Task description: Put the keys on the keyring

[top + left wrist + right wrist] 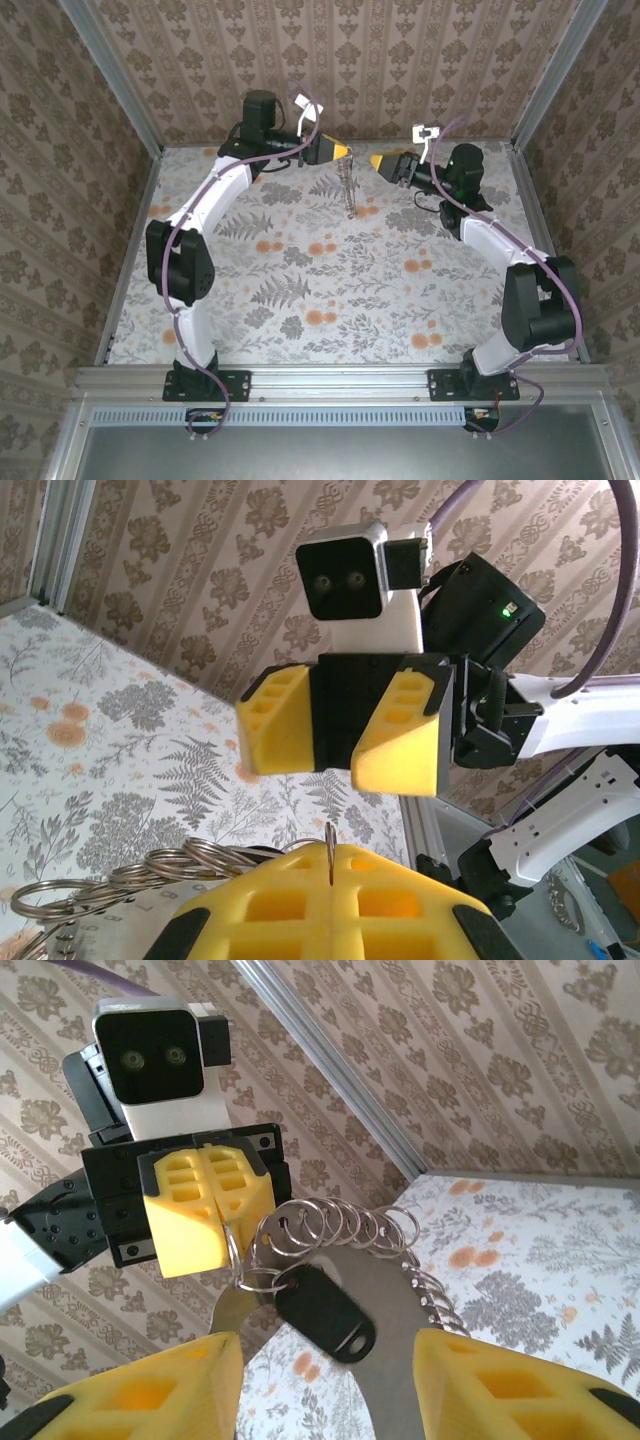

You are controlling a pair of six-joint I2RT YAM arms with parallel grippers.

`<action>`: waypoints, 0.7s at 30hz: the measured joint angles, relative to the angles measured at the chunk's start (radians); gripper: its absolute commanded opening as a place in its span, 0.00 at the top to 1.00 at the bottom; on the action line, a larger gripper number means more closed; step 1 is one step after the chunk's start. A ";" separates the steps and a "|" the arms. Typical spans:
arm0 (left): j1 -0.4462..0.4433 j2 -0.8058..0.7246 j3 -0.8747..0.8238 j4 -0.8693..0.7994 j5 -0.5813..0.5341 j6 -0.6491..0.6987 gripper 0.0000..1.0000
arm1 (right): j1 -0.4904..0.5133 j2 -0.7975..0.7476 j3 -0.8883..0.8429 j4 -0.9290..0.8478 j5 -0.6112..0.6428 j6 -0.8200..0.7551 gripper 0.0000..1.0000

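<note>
The keyring [400, 1290] is a curved metal plate with several split rings [340, 1225] along its edge. It hangs in the air at the back of the table [347, 190]. My left gripper [222, 1242] is shut on one thin ring at the plate's end, and that ring's edge stands between its yellow pads [330, 855]. The key's black oblong head [325, 1312] dangles from a small ring beside that grip; its blade is hidden. My right gripper [328, 1348] faces the left one, open and just short of the key, touching nothing [345, 742].
The two grippers [343, 152] [378, 161] face each other tip to tip, with a gap between them, above the table's far edge, close to the patterned back wall. The floral tabletop [330, 290] lies below. Metal frame posts stand at the back corners [535, 80].
</note>
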 measured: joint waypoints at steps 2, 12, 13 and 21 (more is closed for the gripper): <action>-0.006 -0.008 0.000 0.000 0.002 0.000 1.00 | 0.015 0.000 0.000 0.008 0.003 -0.014 0.46; -0.021 -0.019 0.000 -0.002 0.014 0.004 1.00 | 0.065 0.026 0.042 0.008 -0.024 -0.070 0.45; -0.021 -0.019 0.000 -0.002 0.015 0.004 1.00 | 0.068 0.026 0.044 0.006 -0.029 -0.075 0.46; -0.021 -0.019 0.000 -0.002 0.021 0.005 1.00 | 0.080 0.025 0.051 -0.034 -0.040 -0.125 0.56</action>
